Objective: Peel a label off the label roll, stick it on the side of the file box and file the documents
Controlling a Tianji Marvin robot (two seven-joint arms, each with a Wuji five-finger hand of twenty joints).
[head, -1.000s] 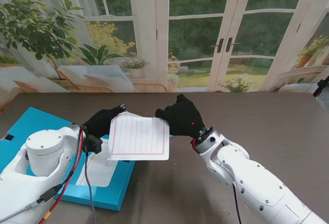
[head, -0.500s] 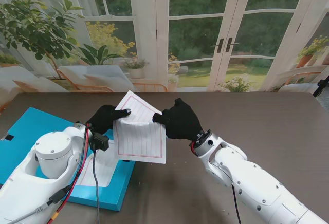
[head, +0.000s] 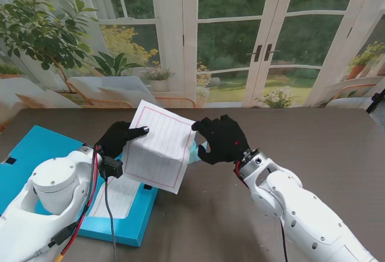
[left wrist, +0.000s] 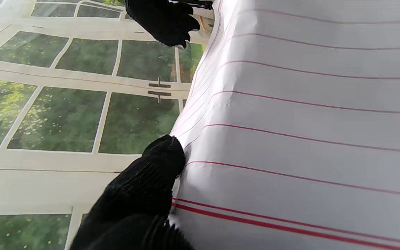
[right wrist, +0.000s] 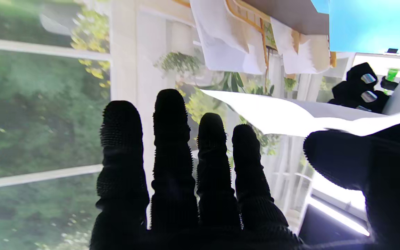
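Note:
A white document sheet with red ruled lines (head: 157, 149) is held tilted above the table. My left hand (head: 119, 139) is shut on its left edge, the thumb (left wrist: 158, 166) pressing on the sheet (left wrist: 307, 121). My right hand (head: 224, 139) hovers just right of the sheet with fingers spread and nothing in it; the sheet's edge (right wrist: 290, 116) passes close by its thumb. The blue file box (head: 36, 148) lies open on the table at the left, with a white sheet (head: 117, 197) inside.
A small pale blue piece (head: 194, 151) shows between the sheet and my right hand; I cannot tell what it is. The dark table (head: 301, 136) stretches to the right. Windows and plants stand beyond the far edge.
The right hand has let go of the sheet, opened and shifted right. The sheet, now in the left hand only, has swung up and tilted toward the left.

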